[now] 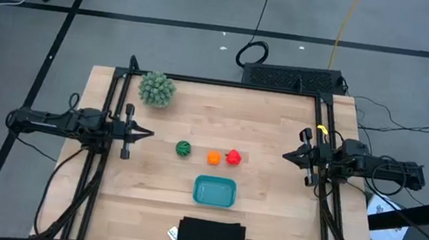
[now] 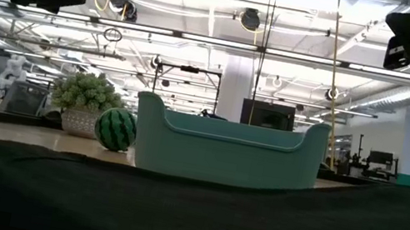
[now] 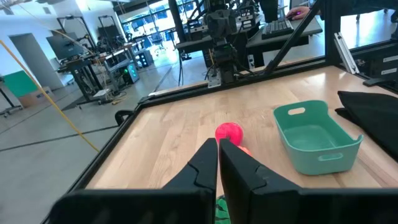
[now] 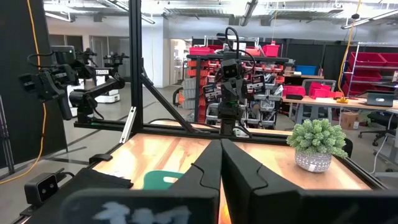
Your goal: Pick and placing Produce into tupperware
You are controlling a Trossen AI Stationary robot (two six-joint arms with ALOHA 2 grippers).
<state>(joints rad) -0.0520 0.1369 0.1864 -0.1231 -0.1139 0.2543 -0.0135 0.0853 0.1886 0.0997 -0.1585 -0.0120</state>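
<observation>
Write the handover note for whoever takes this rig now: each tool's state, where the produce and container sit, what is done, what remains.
Left tool: shut, empty, at the table's left side.
Right tool: shut, empty, at the right side.
Green striped piece, orange piece and red piece lie in a row mid-table.
Teal container sits just in front of them, empty.
Done: nothing placed.
Left: all three pieces.

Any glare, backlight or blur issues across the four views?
Low view: bright ceiling lights backlight the scene, and the black flat rectangle fills the foreground, dark and out of focus; the tupperware hides the produce except the green striped piece. High view: even light, soft shadows. Left wrist view: bright windows beyond the table. Right wrist view: own fingers blurred up close.
</observation>
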